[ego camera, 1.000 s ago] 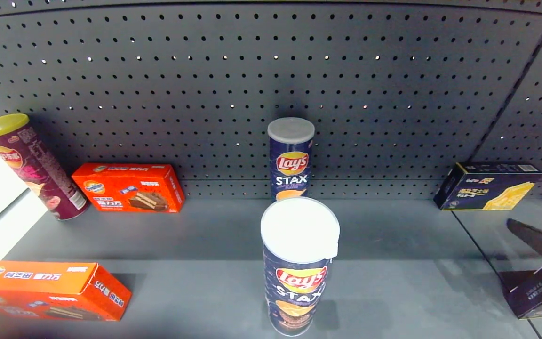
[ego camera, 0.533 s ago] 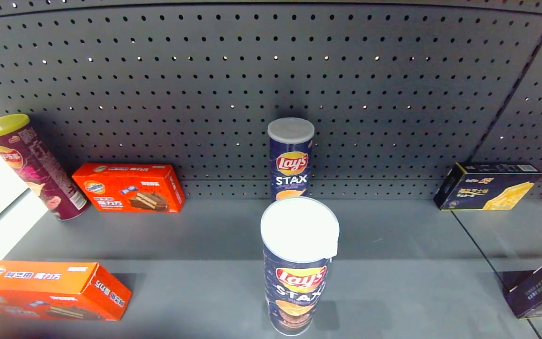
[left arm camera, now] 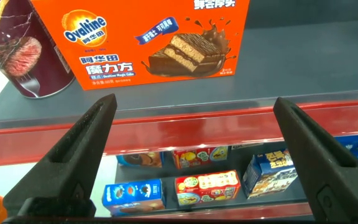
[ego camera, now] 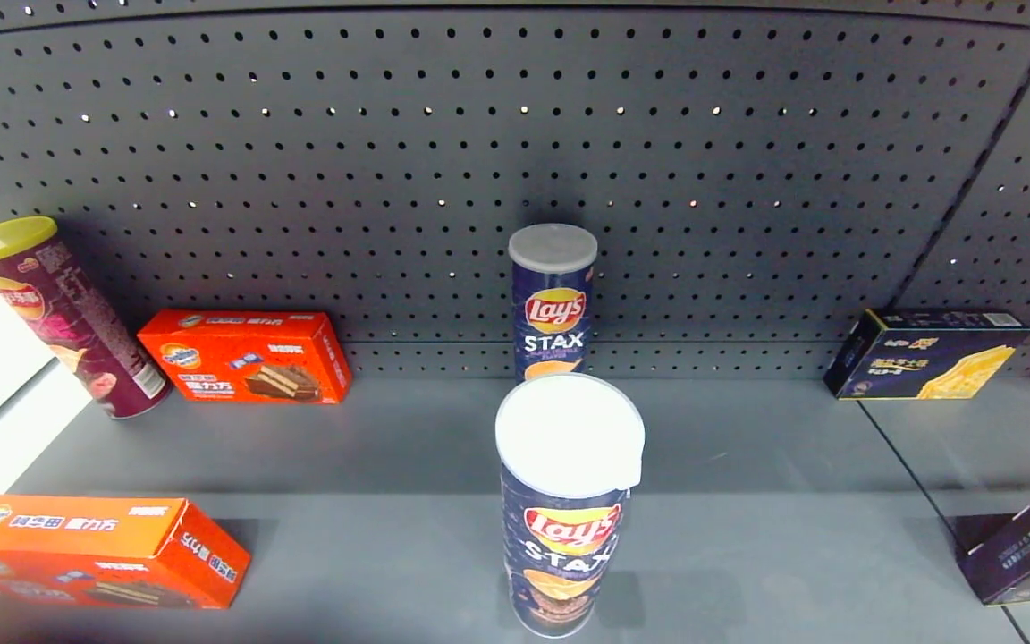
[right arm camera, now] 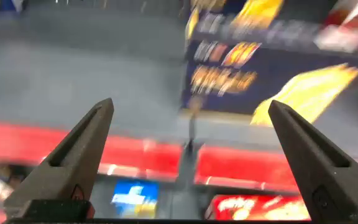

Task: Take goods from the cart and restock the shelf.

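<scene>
Grey shelf board [ego camera: 372, 447] before perforated back panel [ego camera: 300, 134]. Centre: near blue chip can [ego camera: 564, 537] upright at front, far blue chip can [ego camera: 552, 304] against panel. Left: maroon can [ego camera: 68, 322], far orange box [ego camera: 242, 356], near orange box [ego camera: 90, 550] at front. Right: far navy box [ego camera: 926, 353], near navy box [ego camera: 1020, 546]. Left gripper [left arm camera: 197, 155] spread wide, empty, at red shelf lip [left arm camera: 191, 127], facing orange wafer box [left arm camera: 148, 43], which one unclear. Right gripper [right arm camera: 191, 155] wide, empty, facing blurred navy carton [right arm camera: 260, 74].

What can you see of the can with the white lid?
The can is a tall dark blue tube, seemingly cardboard, with a white lid shut on top. A red and yellow logo and pictured chips mark its side. It stands upright at the front of the grey shelf, clear of the rear can; only the shelf touches it.
</scene>
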Tool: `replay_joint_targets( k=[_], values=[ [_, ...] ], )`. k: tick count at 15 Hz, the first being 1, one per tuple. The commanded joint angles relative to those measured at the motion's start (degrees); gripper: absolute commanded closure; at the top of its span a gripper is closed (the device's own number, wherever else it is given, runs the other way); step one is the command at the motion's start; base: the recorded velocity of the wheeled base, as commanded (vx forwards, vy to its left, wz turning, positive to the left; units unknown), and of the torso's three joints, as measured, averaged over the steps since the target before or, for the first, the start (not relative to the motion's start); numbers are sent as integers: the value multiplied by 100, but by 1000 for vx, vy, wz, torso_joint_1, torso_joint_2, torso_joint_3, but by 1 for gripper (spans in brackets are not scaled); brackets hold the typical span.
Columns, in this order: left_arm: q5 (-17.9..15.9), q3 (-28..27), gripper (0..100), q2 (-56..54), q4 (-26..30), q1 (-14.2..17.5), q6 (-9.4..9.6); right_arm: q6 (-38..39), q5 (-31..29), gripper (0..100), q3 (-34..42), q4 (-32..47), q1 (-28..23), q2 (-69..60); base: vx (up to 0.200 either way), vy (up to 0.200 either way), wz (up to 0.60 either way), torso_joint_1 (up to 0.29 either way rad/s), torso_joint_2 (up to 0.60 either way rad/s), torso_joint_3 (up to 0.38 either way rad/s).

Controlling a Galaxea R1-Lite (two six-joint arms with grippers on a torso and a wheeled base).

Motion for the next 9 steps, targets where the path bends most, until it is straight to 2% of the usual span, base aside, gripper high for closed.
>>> replay_joint_targets(
  k=[1,4,6,7,9],
  values=[
    [0,-5,0,9,8,6,15,150,239,0,131,9,-2,-53,0,0,0,0,0,0],
    [0,-5,0,9,8,-2,6,361,389,0,114,62,-10,-53,0,0,0,0,0,0],
    [0,4,0,9,-1,6,-3,448,-60,0,140,97,-107,-88,0,0,0,0,0,0],
    [0,4,0,9,-1,6,-3,475,-455,0,123,493,-336,-458,0,0,0,0,0,0],
    [9,4,0,9,-1,6,-3,475,-411,0,131,379,-274,-458,0,0,0,0,0,0]
  ],
)
